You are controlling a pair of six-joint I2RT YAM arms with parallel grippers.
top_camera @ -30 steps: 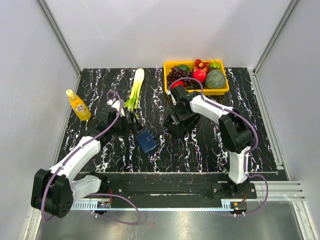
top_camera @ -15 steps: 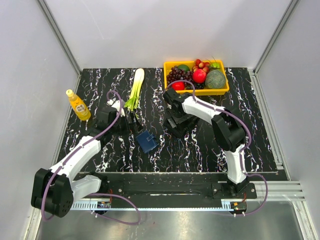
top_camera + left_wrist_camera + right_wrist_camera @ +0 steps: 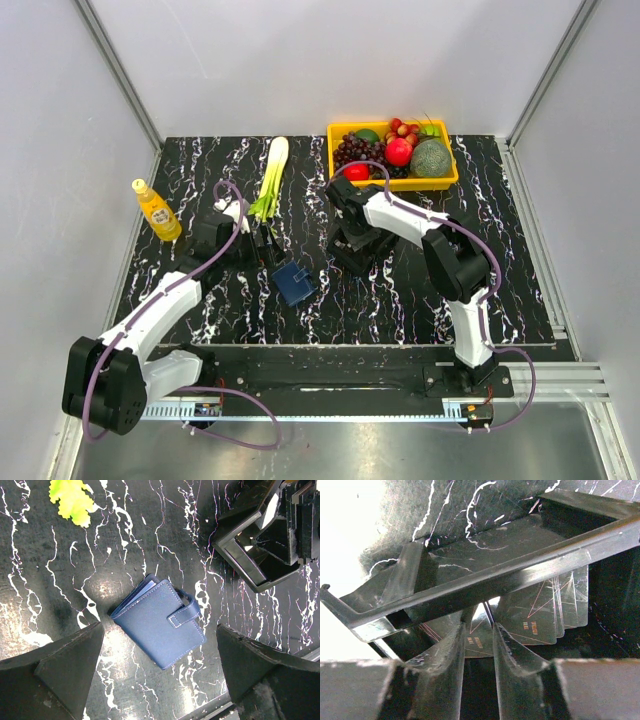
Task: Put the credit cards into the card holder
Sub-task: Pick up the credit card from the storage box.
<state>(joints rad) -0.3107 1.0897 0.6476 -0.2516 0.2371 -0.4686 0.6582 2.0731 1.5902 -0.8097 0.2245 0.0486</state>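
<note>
The card holder (image 3: 294,283) (image 3: 160,622) is a navy-blue wallet lying closed on the table, its strap fastened. My left gripper (image 3: 263,242) (image 3: 160,680) hovers over its near edge, wide open, touching nothing. Several dark credit cards (image 3: 540,612) with orange markings lie fanned inside the black tray (image 3: 362,258) (image 3: 495,587). My right gripper (image 3: 345,235) (image 3: 479,630) reaches down into that tray. Its fingers (image 3: 445,665) stand a slim gap apart, and one card's corner (image 3: 479,639) shows between the tips. No clamping on the card is visible.
A yellow basket of fruit (image 3: 342,130) stands at the back right. A leek (image 3: 270,178) lies behind the left gripper, its leaf tip (image 3: 75,500) in the left wrist view. An orange juice bottle (image 3: 157,210) stands at the left. The black tray (image 3: 260,545) lies right of the wallet.
The right arm swung a little to the left over the black tray, then held still. The left arm and the card holder have not moved.
</note>
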